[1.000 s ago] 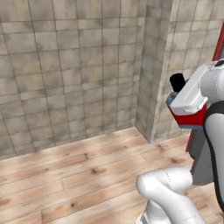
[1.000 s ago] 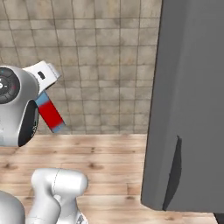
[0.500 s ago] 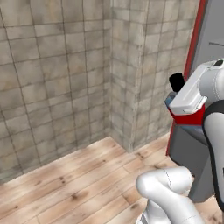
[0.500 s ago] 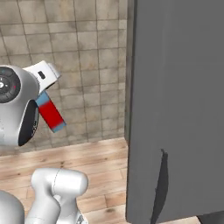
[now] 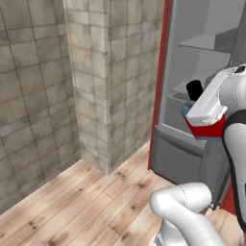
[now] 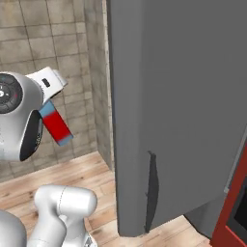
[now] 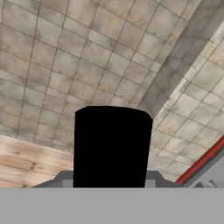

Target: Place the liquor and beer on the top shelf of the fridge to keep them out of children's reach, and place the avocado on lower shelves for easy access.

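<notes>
tool point(image 5: 194, 103) grips the liquor point(image 6: 56, 124) closed, cap forward, with the fridge point(image 5: 192, 57) ahead-right and its top shelf point(image 5: 209, 41) above the bottle.

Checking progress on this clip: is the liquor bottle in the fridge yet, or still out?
Out. The liquor is carried in the gripper, short of the open fridge; its black cap fills the hand view.

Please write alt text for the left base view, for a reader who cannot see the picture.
The white robot arm carries the liquor, a blue bottle with a red label and black cap, in front of the open fridge. Grey shelves and a drawer front show inside; a tiled wall and wooden floor lie left.
</notes>
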Available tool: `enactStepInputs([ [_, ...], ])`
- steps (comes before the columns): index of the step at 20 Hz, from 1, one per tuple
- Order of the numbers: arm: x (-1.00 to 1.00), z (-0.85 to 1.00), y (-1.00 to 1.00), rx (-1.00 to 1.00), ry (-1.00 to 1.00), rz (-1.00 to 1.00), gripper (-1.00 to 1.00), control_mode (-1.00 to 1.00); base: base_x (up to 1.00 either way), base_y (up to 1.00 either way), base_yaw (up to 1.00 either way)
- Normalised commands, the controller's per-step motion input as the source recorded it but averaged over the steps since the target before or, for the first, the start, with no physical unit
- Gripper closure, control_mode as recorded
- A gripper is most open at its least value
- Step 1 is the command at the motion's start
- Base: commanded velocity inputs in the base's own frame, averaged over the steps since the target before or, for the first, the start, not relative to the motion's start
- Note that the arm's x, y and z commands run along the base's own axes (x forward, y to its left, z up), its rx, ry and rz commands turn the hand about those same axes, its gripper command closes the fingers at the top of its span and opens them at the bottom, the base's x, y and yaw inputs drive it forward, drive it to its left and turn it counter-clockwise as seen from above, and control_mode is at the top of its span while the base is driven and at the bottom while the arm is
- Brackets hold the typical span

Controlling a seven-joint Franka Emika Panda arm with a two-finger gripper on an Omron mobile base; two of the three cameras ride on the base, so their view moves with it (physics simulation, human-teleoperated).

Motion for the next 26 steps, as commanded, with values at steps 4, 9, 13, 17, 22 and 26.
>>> enactStepInputs([
  [4, 0.00, 0.00, 0.00, 0.00, 0.00, 0.00, 1.00, 1.00, -0.11, 0.64, -0.45],
  [9, 0.00, 0.00, 0.00, 0.00, 0.00, 0.00, 1.00, 1.00, -0.17, 0.75, -0.43],
  [13, 0.00, 0.00, 0.00, 0.00, 0.00, 0.00, 1.00, 1.00, -0.42, 0.82, -0.36],
  [17, 0.00, 0.00, 0.00, 0.00, 0.00, 0.00, 1.00, 1.00, -0.63, 0.93, -0.27],
  [22, 0.00, 0.00, 0.00, 0.00, 0.00, 0.00, 1.00, 1.00, -0.29, 1.00, -0.30],
  [26, 0.00, 0.00, 0.00, 0.00, 0.00, 0.00, 1.00, 1.00, 0.00, 1.00, -0.17],
])
